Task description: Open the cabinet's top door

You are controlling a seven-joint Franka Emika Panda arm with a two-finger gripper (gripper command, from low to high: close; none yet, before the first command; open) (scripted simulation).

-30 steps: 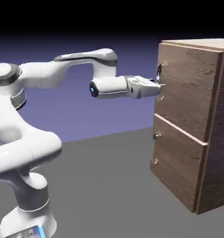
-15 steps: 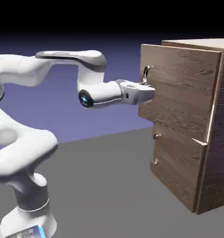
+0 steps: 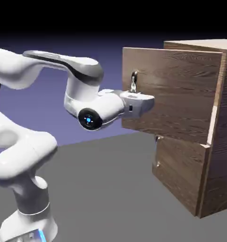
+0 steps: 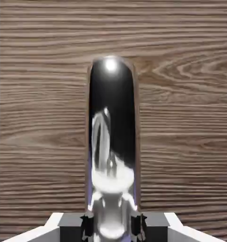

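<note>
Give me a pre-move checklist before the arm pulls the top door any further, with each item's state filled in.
1. Gripper shut on the top door's handle: ok; in the hand view the metal handle runs between the fingertips.
2. Top door off the cabinet: ok, swung partly open.
3. Lower panel shut: ok.
4. Path for the swinging door over the table: ok, nothing in the way.
5. Grip firm enough not to slip: cannot tell.
</note>
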